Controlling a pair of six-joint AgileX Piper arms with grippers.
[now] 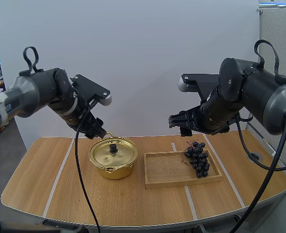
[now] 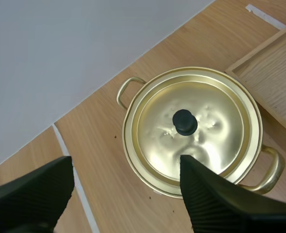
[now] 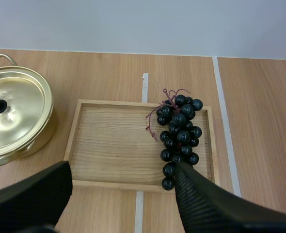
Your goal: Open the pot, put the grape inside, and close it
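L gripper hangs up and left of lid knob to lift it, R gripper up and left of grapes for pickup, both wide open & empty.

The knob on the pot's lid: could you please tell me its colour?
The knob is black; the left wrist view shows it best.

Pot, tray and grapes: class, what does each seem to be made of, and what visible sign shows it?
Pot and lid: probably thin metal, gold-coloured and shiny; it mirrors light and the lid looks dented. Knob: matte black, perhaps plastic. Tray: wood, unglossed, with visible grain. Grapes: dark glossy berries on a reddish stem; real or artificial cannot be told.
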